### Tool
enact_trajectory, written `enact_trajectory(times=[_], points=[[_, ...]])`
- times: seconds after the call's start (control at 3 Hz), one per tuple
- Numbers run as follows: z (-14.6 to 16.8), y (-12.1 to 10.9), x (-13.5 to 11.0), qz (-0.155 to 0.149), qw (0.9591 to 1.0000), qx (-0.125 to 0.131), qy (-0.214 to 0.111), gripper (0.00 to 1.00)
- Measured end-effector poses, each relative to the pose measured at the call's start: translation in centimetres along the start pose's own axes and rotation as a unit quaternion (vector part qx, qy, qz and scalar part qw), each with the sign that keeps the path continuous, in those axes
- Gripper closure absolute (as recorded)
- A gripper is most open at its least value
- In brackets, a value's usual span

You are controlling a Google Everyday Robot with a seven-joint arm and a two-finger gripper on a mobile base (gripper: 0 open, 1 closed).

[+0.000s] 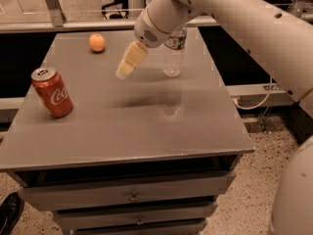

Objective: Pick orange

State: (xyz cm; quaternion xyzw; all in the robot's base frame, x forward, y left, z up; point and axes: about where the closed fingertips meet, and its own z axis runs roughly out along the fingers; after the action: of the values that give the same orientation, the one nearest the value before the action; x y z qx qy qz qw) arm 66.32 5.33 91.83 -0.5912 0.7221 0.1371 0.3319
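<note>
Above the counter (pixel 146 126) the tool (pixel 123 72), state I cannot tell, hovers near the probably light, firm orange (pixel 97 42); pinch its middle.

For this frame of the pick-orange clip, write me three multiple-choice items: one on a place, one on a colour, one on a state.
1. Where does the orange lie on the table?
A. far part, left in the camera view
B. near edge, right in the camera view
C. inside a drawer

2. What colour is the soda can?
A. blue
B. red
C. green

3. How does the orange stand to the gripper?
A. held in it
B. pressed under it
C. resting on the table, apart from it

Answers:
1 A, it sits at the far left, beyond the can.
2 B, the can has a red body with white script.
3 C, the gripper hangs over the table between the orange and the clear bottle, with bare tabletop between it and the fruit.
</note>
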Motion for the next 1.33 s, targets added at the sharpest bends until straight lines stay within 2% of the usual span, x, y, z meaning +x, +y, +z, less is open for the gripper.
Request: enact_trajectory(times=[0.67,1.33], points=[[5.0,-5.5,-1.6,0.046,0.9980,0.041,-0.019,0.00],[10.9,-10.3,-2.5,0.110,0.9906,0.059,-0.056,0.00]])
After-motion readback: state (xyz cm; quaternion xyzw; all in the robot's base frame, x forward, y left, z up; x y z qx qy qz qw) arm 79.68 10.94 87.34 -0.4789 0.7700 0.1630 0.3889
